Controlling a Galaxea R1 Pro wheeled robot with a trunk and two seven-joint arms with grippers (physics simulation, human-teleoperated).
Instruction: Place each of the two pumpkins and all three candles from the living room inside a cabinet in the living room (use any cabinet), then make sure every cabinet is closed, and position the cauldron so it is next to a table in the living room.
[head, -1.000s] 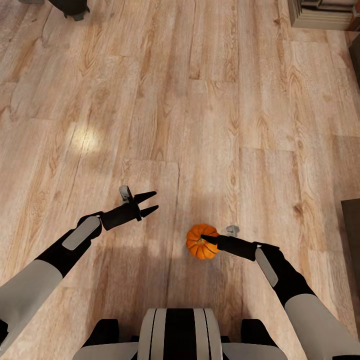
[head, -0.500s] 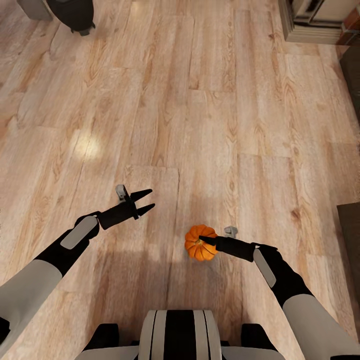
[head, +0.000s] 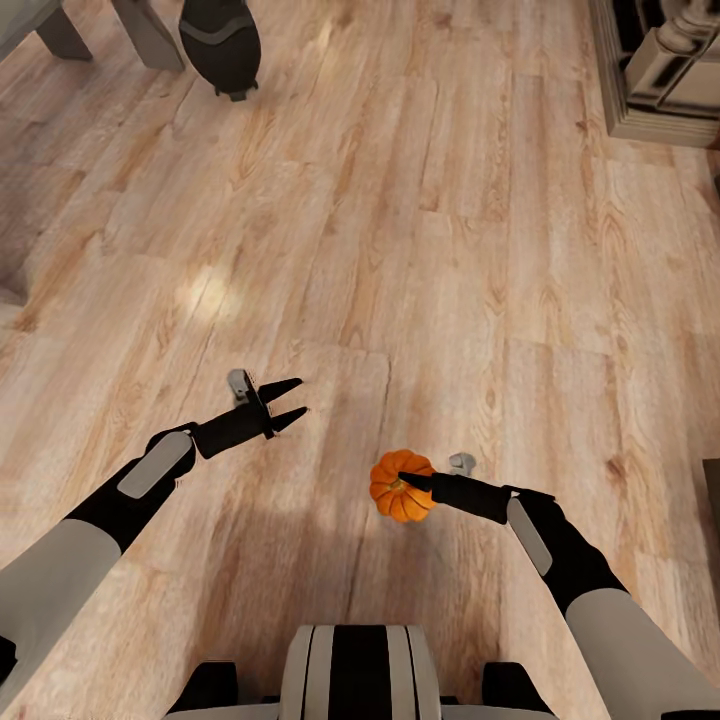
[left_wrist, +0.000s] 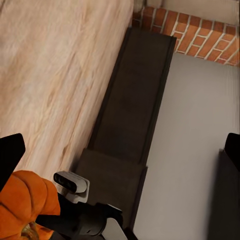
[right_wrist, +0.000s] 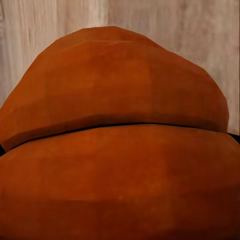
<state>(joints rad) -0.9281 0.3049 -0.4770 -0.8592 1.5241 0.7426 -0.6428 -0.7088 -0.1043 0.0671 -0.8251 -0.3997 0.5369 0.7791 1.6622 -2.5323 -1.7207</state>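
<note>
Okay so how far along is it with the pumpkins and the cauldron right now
Nothing looks finished yet. In hand: the right hand is shut on one pumpkin, carried above the wood floor; the left hand is open and empty. The cauldron stands on the floor by a table leg. Left: stowing this pumpkin, the other one and the candles, then closing the cabinets.

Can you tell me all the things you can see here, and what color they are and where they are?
pumpkin: one, orange, held above the floor in the right end effector.
cauldron: one, black, on the floor far ahead to the left.
table: one, grey legs and an edge, far left corner, beside the cauldron.
floor: one, light wood planks, everywhere below.
fireplace: one, red brick in the left wrist view.
left end effector: one, black, open, empty.
right end effector: one, black, shut on the pumpkin.
</note>
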